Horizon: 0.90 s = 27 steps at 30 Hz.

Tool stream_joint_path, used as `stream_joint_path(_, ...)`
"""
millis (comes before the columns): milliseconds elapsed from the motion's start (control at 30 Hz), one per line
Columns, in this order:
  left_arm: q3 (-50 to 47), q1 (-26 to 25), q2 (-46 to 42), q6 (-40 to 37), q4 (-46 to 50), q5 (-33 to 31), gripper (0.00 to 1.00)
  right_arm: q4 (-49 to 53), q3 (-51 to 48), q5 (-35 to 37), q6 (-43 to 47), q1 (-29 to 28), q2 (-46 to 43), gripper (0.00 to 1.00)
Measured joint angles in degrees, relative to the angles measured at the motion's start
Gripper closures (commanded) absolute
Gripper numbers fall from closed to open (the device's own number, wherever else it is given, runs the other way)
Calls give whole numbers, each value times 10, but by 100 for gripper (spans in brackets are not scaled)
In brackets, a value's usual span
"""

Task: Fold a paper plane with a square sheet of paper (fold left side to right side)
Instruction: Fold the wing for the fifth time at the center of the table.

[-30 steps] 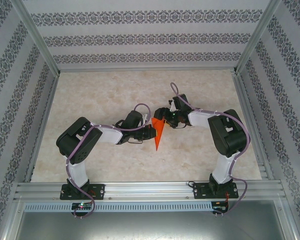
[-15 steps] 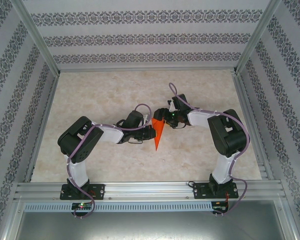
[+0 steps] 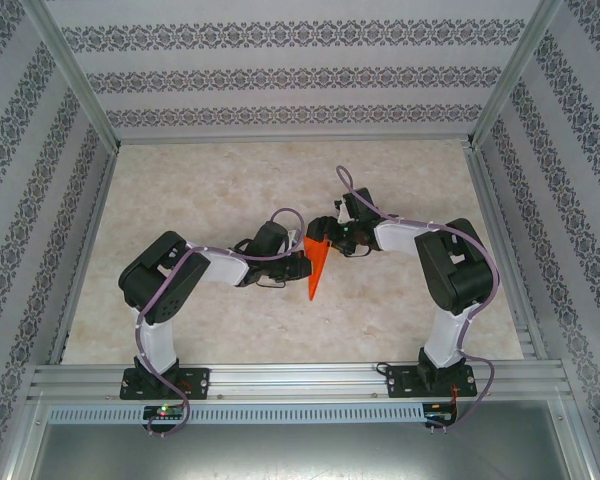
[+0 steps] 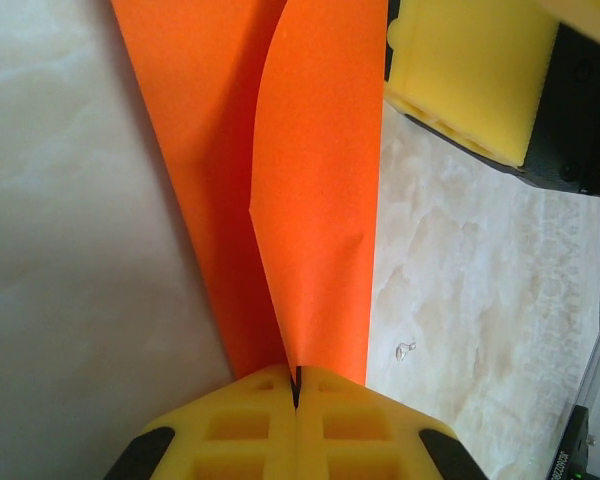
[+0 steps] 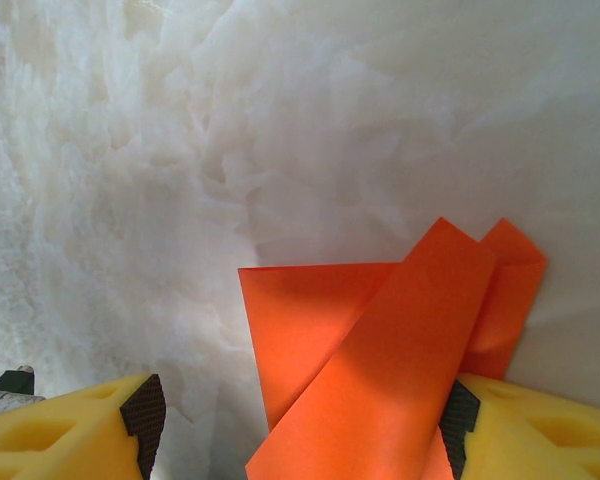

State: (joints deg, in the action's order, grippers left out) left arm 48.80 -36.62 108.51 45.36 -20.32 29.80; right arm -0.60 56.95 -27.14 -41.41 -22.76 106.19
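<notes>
The orange sheet of paper [image 3: 318,264] lies mid-table, folded into a narrow shape with its point toward the arms. My left gripper [image 3: 302,262] is at its left side. In the left wrist view the yellow fingers [image 4: 230,425] are shut on the edge of a raised flap of the paper [image 4: 315,180], which curves up off the layer beneath. My right gripper [image 3: 328,236] is at the paper's wide far end. Its fingers [image 5: 75,430] stand apart, and a lifted flap of the paper [image 5: 380,370] lies between them, against the right pad.
The marble-patterned table top [image 3: 210,190] is ringed by aluminium rails [image 3: 290,378] and patterned walls. A yellow finger of the right gripper [image 4: 470,75] shows close beyond the paper in the left wrist view. A tiny clear speck [image 4: 407,349] lies on the table.
The left arm's elbow has drifted slightly right and the paper's left flap has come down a little. The right arm and the paper's point have stayed put.
</notes>
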Motion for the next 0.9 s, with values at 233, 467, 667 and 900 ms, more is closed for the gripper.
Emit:
stream_joint_path(233,1,0,2,0,0,2,96,18,-1,8,5,9,-19,25)
stream_joint_path(467,2,3,3,0,0,9,96,42,-22,29,32,29,-115,56)
stream_joint_path(667,3,3,4,0,0,14,96,40,-44,11,25,9,-103,87)
stream_joint_path(900,3,4,5,0,0,16,96,34,-44,-3,22,-14,-47,90)
